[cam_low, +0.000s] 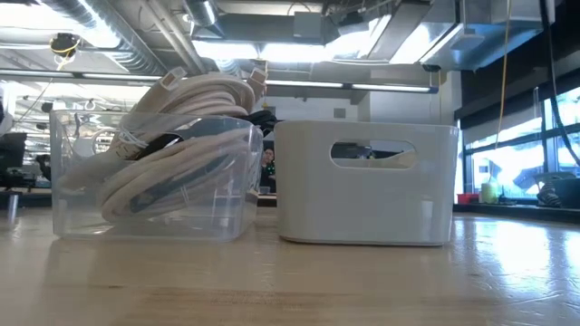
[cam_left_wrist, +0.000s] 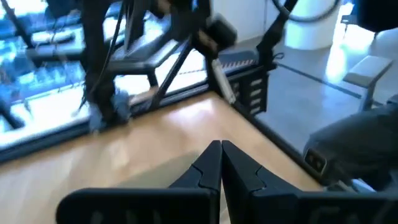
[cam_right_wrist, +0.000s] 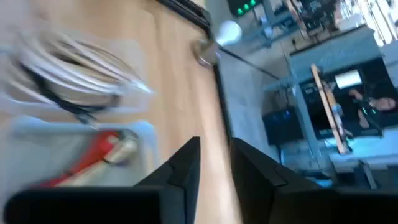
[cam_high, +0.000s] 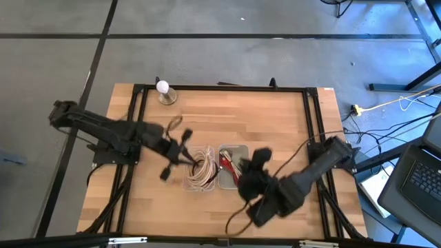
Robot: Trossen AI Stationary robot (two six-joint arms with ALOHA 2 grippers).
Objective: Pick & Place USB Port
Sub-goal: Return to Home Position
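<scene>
The white cables (cam_high: 202,170) lie coiled inside the transparent bin (cam_high: 187,183), which sits just below the middle of the high view on the wooden surface (cam_high: 275,117). In the low view the bin stands at the left of the frame, and the cable loops (cam_low: 195,95) rise above its rim, with a darker cable (cam_low: 159,143) threaded among them. Right beside it, toward the right of both views, stands the white bin (cam_high: 234,147). Its handle slot faces the low camera, and it holds something red (cam_high: 229,173) whose kind I cannot tell. The left arm (cam_high: 117,134) reaches in from the left edge of the high view, and the left jaws hang over the left side of the transparent bin. Its wrist camera shows the two fingers (cam_left_wrist: 205,171) pressed together with nothing between them. The right arm (cam_high: 310,172) comes in from the right, and the right jaws are over the lower right side of the white bin. Its fingers (cam_right_wrist: 186,165) stand a narrow gap apart, with bare wood showing through and nothing held. A small white ball on a round base (cam_high: 163,89) stands near the upper left corner of the surface, well apart from both bins.
</scene>
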